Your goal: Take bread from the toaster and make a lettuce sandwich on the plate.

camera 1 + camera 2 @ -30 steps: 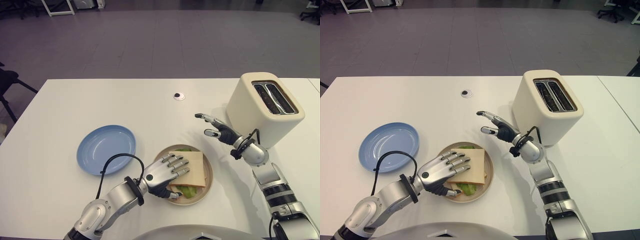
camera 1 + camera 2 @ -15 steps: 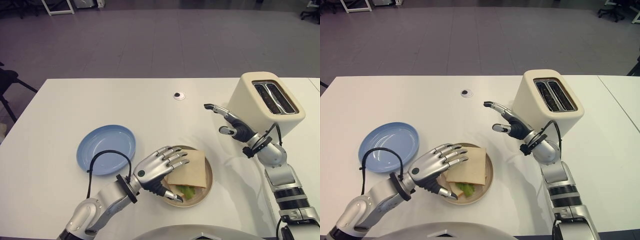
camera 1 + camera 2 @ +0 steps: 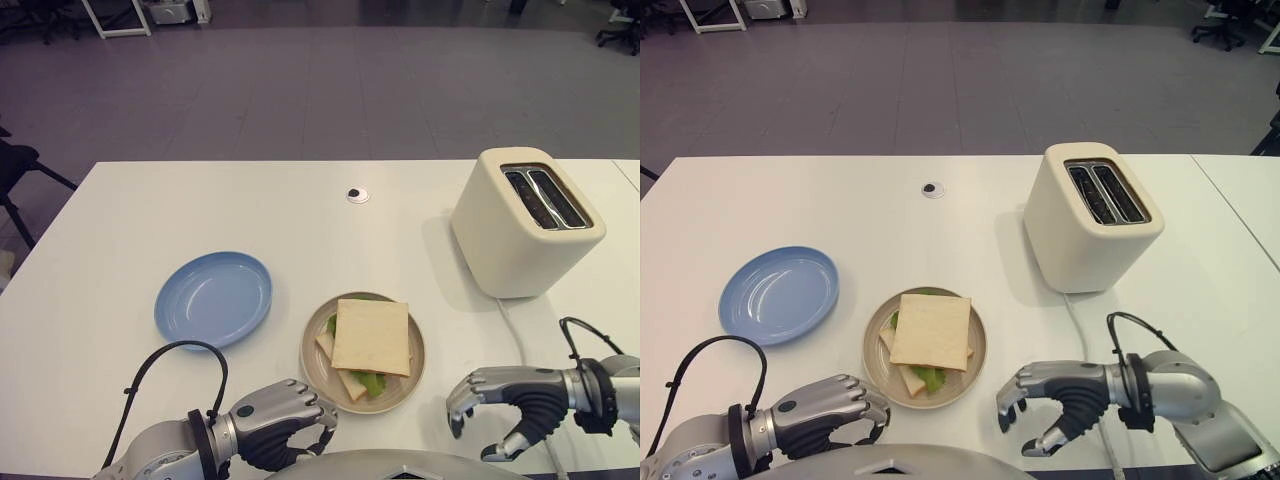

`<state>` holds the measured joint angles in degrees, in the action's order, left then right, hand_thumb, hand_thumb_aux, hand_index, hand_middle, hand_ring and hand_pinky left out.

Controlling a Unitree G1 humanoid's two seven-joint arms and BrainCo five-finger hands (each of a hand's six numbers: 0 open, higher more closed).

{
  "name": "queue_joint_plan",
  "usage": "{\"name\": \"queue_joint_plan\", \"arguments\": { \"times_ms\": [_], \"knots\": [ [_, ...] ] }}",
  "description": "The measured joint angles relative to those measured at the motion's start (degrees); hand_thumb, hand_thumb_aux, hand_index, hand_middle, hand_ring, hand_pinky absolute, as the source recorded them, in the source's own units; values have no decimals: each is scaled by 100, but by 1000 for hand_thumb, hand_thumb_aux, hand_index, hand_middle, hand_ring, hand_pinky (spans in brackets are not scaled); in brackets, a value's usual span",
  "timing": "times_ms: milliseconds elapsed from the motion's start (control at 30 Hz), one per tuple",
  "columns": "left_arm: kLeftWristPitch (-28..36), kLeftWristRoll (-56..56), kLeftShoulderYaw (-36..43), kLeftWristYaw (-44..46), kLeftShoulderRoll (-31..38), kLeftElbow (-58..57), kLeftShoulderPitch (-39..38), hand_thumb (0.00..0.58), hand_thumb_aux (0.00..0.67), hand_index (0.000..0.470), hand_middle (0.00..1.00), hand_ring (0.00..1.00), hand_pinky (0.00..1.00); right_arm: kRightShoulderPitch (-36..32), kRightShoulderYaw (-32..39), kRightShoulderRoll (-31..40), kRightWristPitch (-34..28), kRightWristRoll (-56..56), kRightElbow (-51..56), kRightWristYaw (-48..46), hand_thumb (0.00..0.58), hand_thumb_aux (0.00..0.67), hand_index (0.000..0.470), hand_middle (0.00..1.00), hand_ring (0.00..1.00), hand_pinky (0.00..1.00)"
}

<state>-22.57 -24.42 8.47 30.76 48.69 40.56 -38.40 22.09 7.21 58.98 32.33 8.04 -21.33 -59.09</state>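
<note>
The left hand (image 3: 275, 432) is found low at the near edge of the white table (image 3: 150, 210), fingers curled together, with nothing held. The right hand (image 3: 508, 396) is placed likewise at the near edge, fingers curled inward and nothing clamped between them.

The sandwich (image 3: 371, 336) is located between the two hands and just beyond them, resting on the tan plate (image 3: 312, 352). A square top slice is laid over it, and lettuce (image 3: 372, 383) is seen at its near edge. Neither hand is in contact with the sandwich or the plate.

The toaster (image 3: 525, 225) is stood upright well beyond the right hand, slots facing up. A white cord (image 3: 512, 325) is run from its base across the table toward that hand.

A blue plate (image 3: 213, 298) is set beyond the left hand, apart from the tan plate. A small round disc (image 3: 357, 194) is noted far beyond both hands, near the table's far edge.

The table surface is plain white. Behind it, a grey tiled floor (image 3: 330, 90) is recorded, with dark furniture (image 3: 20, 170) at the left margin.
</note>
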Motion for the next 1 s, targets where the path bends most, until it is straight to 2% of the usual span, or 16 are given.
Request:
{"name": "queue_joint_plan", "arguments": {
  "times_ms": [167, 333, 467, 600, 700, 733, 767, 800, 1000],
  "knots": [
    [205, -360, 516, 499, -64, -322, 255, 580, 670, 470, 1000, 1000, 1000, -131, 600, -511, -27, -2062, 339, 521, 580, 670, 470, 1000, 1000, 1000],
    [241, -1028, 771, 457, -262, -887, 834, 580, 670, 470, 1000, 1000, 1000, -606, 915, -956, 224, -3052, 544, 1200, 580, 670, 470, 1000, 1000, 1000],
    [64, -1340, 1196, 280, -564, -1231, 1321, 580, 670, 470, 1000, 1000, 1000, -796, 1163, -1292, 318, -3439, 671, 1664, 580, 670, 470, 1000, 1000, 1000],
    [-85, -1986, 1364, -296, -830, -1771, 2019, 580, 670, 470, 1000, 1000, 1000, -1047, 1335, -1648, 296, -3512, 975, 2011, 580, 670, 470, 1000, 1000, 1000],
    [-119, -2280, 1498, -731, -1108, -2255, 2528, 580, 670, 470, 1000, 1000, 1000, -1539, 1425, -2150, 129, -3482, 1563, 2327, 580, 670, 470, 1000, 1000, 1000],
    [-122, -2395, 1553, -907, -1226, -2520, 2798, 580, 670, 470, 1000, 1000, 1000, -1787, 1438, -2327, 116, -3487, 1915, 2516, 579, 638, 448, 992, 992, 992],
    [-118, -2490, 1581, -1043, -1327, -2789, 3050, 580, 670, 470, 1000, 1000, 1000, -2030, 1472, -2449, 132, -3500, 2240, 2666, 578, 636, 446, 988, 988, 988],
    [-118, -2583, 1603, -1181, -1400, -3022, 3277, 580, 670, 470, 1000, 1000, 1000, -2216, 1490, -2530, 181, -3503, 2510, 2790, 580, 670, 470, 984, 984, 984],
    [-176, -2880, 1833, -2255, -1742, -4638, 4534, 580, 670, 470, 1000, 1000, 1000, -3536, 1682, -3071, 414, -3685, 4401, 3720, 580, 670, 470, 976, 976, 976]
  ]
}}
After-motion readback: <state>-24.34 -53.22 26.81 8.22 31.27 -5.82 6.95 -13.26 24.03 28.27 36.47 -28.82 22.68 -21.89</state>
